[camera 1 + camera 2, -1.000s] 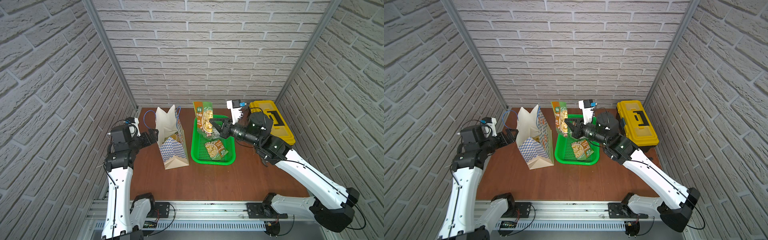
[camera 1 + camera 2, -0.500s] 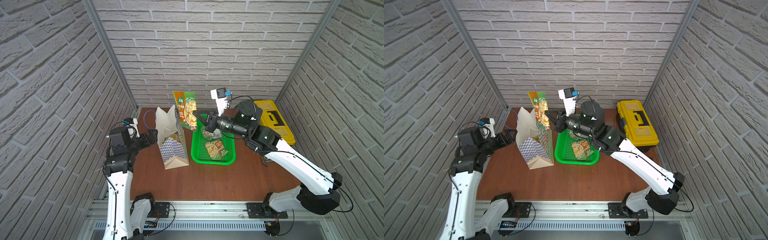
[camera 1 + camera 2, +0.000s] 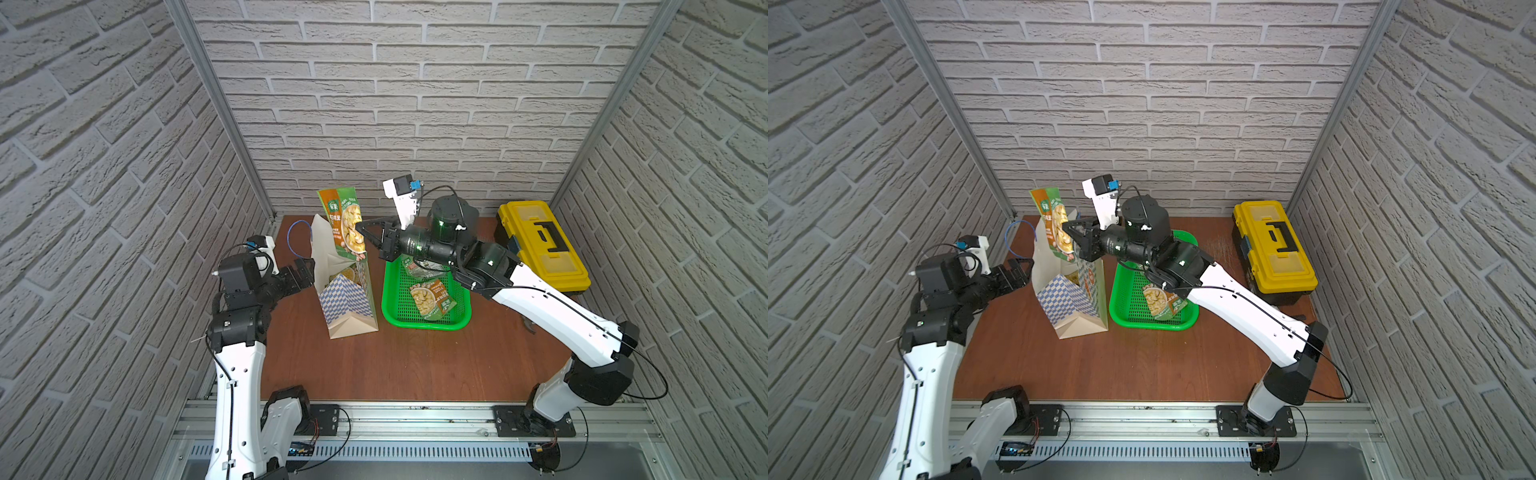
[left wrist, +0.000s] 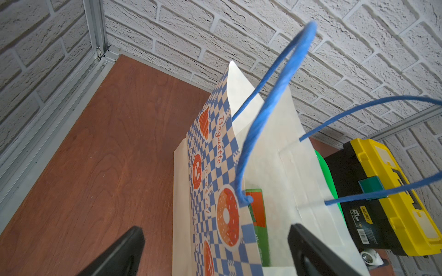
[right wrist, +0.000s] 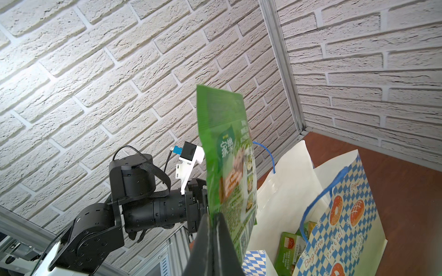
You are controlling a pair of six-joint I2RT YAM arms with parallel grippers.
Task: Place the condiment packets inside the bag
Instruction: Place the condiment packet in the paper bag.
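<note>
Right gripper pressed shut, pinching upright green foil condiment packet above mouth of blue-checked white paper bag. Left gripper spread wide at bag's 9 o'clock; contact unclear. Packet's lower edge visible below fingers.

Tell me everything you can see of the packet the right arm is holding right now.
The held packet is a flat, glossy, foil-looking sachet, green with a broad orange band, a food photo and printed text. It stands roughly upright, slightly bowed, pinched about halfway up one side edge between the shut fingers of the right gripper. It is raised at the open mouth of the bag, mostly above the rim; whether it touches the paper is unclear.
</note>
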